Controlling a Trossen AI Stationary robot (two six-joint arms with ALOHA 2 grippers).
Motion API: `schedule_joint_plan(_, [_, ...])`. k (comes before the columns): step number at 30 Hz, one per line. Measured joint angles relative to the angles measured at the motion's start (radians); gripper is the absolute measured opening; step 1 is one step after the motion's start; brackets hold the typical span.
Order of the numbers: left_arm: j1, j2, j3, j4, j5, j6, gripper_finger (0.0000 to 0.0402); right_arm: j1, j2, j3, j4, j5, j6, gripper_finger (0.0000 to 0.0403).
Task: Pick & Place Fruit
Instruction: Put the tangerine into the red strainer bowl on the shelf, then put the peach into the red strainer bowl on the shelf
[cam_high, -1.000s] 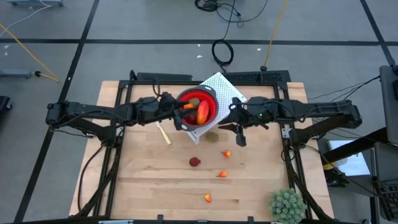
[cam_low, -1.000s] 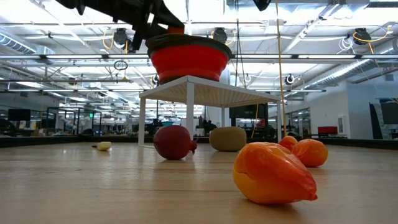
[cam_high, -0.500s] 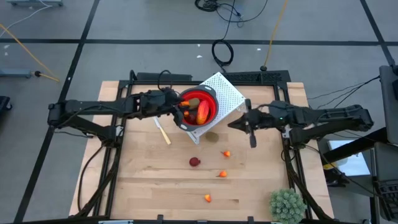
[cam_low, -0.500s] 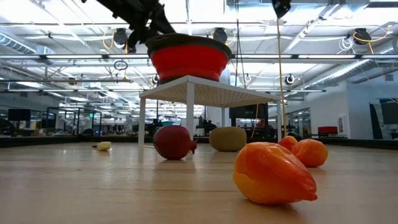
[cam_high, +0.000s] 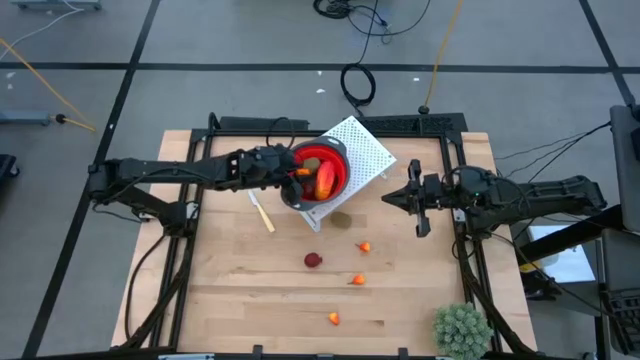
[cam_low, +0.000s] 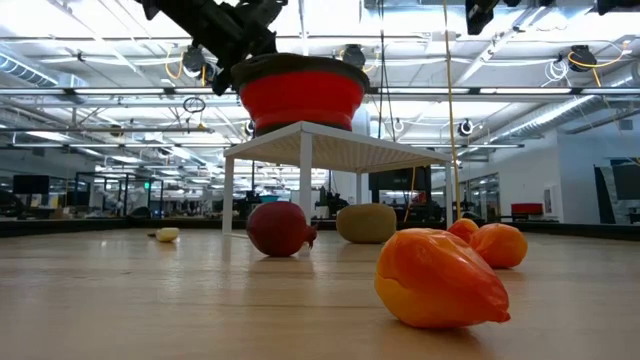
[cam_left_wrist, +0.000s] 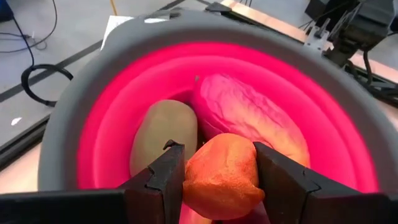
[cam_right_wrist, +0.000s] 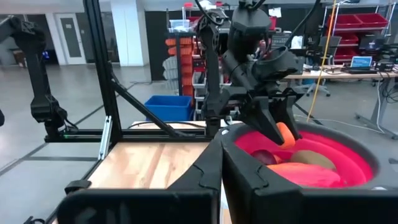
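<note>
Orange fruit piece (cam_left_wrist: 221, 171) held above bowl; five others (cam_high: 313, 260) on table.

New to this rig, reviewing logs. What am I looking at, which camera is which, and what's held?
Two robot arms work at a wooden table. One camera looks down from overhead, one sits at table height, one rides each wrist. The left claw holds an orange fruit over the red bowl, which sits on a white stand. The right claw is shut, empty, off to the side. Loose fruit, a knife and a green plant ball lie on the table.
</note>
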Motion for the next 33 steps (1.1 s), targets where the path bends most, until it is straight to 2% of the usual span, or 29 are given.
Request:
schedule_joint_plan(18, [-0.001, 0.001, 0.0, 0.048, 0.011, 0.012, 0.0172, -0.024, -0.001, 0.0, 0.024, -0.001, -0.002, 0.0001])
schedule_joint_plan(28, [0.003, -0.002, 0.0, 0.056, 0.026, 0.041, 0.0242, -0.023, -0.001, 0.0, 0.031, -0.002, -0.001, 0.0001])
schedule_joint_plan(33, [0.006, -0.065, 0.028, 0.066, 0.035, 0.008, 0.0256, -0.023, -0.001, 0.0, 0.037, -0.003, 0.0, 0.0001])
